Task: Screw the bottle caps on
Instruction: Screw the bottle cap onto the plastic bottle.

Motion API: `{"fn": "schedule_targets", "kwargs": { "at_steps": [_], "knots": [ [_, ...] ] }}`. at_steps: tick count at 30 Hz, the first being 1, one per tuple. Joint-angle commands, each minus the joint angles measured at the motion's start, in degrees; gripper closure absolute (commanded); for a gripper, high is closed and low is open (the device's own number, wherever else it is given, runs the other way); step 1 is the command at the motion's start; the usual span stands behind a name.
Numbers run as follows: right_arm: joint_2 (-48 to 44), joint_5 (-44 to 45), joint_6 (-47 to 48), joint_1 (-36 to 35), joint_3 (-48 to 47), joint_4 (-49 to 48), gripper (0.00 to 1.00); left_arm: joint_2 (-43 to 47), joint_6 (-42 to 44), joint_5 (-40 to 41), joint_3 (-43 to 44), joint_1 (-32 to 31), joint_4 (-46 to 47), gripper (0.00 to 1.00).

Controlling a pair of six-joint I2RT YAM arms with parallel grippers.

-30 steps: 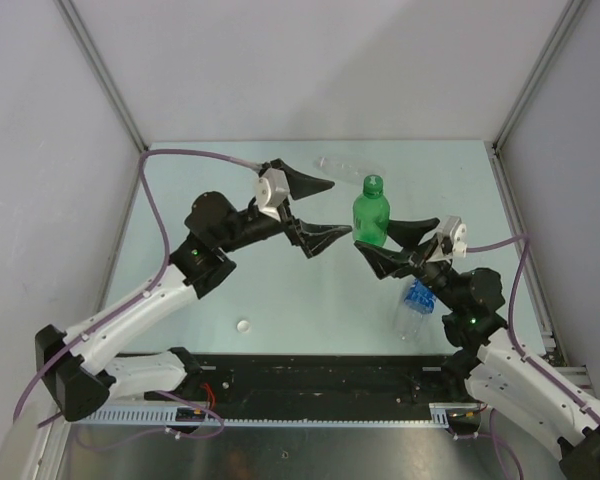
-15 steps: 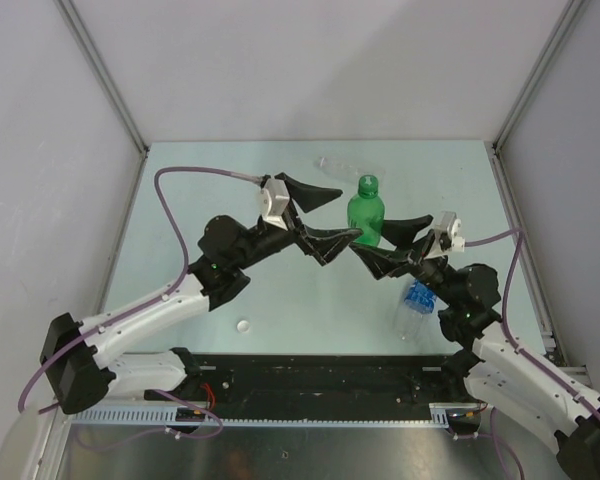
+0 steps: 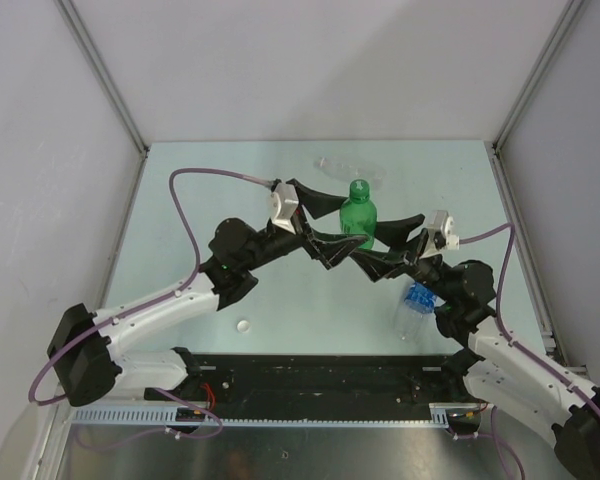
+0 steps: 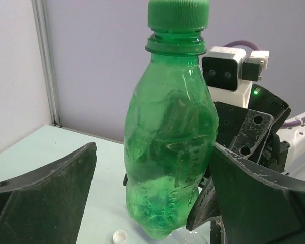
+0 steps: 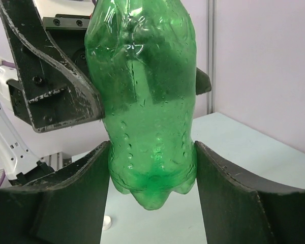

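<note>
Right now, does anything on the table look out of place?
The clear plain bottle lies on its side at the back, and a white cap sits loose near the front edge. The blue-labelled bottle by the right arm also seems tipped over.

The right pincer (image 5: pixel 151 152) grips the green bottle (image 5: pixel 142 91) near its base.

The green bottle (image 4: pixel 168 152) is translucent, glossy plastic, embossed with ripples and dimples. The green cap (image 4: pixel 179 14) on top of it is opaque ribbed plastic with a duller sheen. Either side of the bottle, the jaws of the left gripper (image 4: pixel 153 147) and right gripper (image 5: pixel 151 152) are matt black plastic, grainy and scuffed. Beneath it, the worktop (image 3: pixel 450 180) looks smooth and faintly satin. The white cap (image 4: pixel 120 236) by its base is smooth plastic.
</note>
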State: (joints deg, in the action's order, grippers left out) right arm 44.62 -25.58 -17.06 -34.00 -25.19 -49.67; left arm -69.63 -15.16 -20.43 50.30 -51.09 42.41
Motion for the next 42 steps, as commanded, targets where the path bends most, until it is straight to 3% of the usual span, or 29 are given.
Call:
{"fn": "schedule_targets", "kwargs": {
  "at_steps": [1,4,9,18,30,36,42],
  "knots": [
    [1.0,-1.3,-0.5,0.2,-2.5,-3.7,1.0,-1.2,-0.7,0.6,-0.7,-0.8,2.7,0.07],
    [1.6,-1.5,-0.5,0.2,-2.5,-3.7,1.0,-1.5,-0.3,1.5,-0.6,-1.3,2.7,0.11],
    [2.0,-1.5,-0.8,0.3,-2.4,-3.7,1.0,-1.5,0.1,2.5,-0.8,-1.6,2.7,0.31],
    [2.2,-1.1,-1.2,0.3,-2.4,-3.2,0.99,-2.4,0.9,1.9,-1.7,-1.7,2.7,0.55],
    [1.8,-1.5,-1.7,0.3,-2.4,-0.3,0.64,0.4,7.3,5.2,-3.1,-1.8,2.7,0.72],
    [1.2,-2.1,-1.2,0.2,-2.4,0.8,0.5,0.6,8.3,6.9,-3.2,-1.7,2.6,0.75],
    [0.4,-4.4,-1.2,0.2,-2.4,3.3,0.24,1.0,10.8,8.2,-3.3,-1.8,2.6,0.78]
  ]
}}
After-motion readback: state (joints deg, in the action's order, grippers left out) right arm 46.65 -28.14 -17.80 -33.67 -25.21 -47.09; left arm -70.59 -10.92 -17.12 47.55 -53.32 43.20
